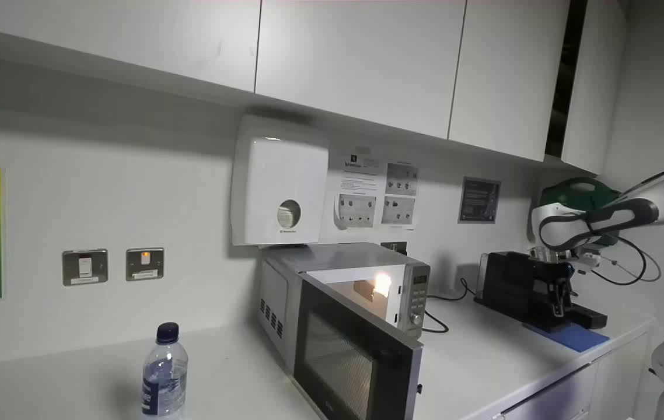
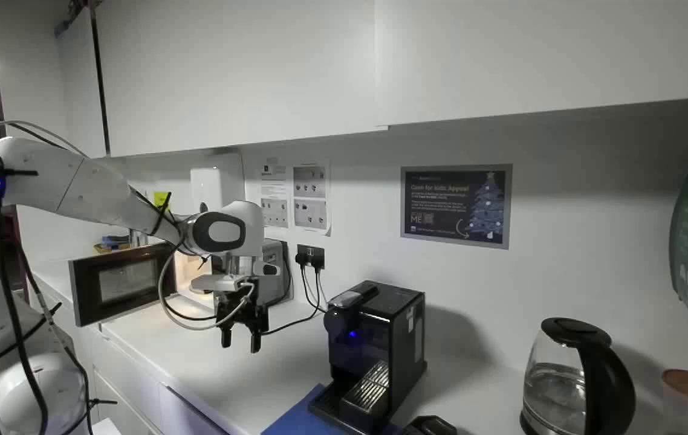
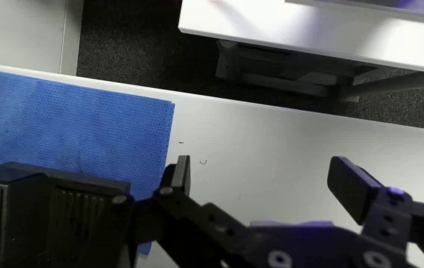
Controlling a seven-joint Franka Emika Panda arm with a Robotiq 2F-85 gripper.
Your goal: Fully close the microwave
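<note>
- Wall cabinets [image 2: 247, 72] run above the coffee machine [image 2: 374, 344], my landmark; their lower edge is my ceiling near the wall.
- The white counter [image 2: 283, 362] stretches from the coffee machine to the microwave [image 1: 335, 258], and I have that span to move over; past its front edge I see dark floor [image 3: 133, 48].
- My arm [image 2: 96, 187] reaches in from the room side, left of the coffee machine in an exterior view.
- The microwave sits on the counter, left of the coffee machine in both exterior views, lit inside.
- Its door [image 1: 355, 356] is swung well out, hinged on the side farther from the coffee machine; I can't tell whether its free edge overhangs the counter.
- The blue cloth [image 3: 78, 126] lies partly under the coffee machine, just inside the front edge.
- The kettle [image 2: 561, 386] stands right of the coffee machine.
- My gripper [image 3: 264, 178] hangs over the counter near the coffee machine, on the microwave side, fingers [image 3: 348, 186] wide apart, white surface showing between.
- The water bottle [image 1: 166, 379] stands upright, farther from the coffee machine than the microwave.
</note>
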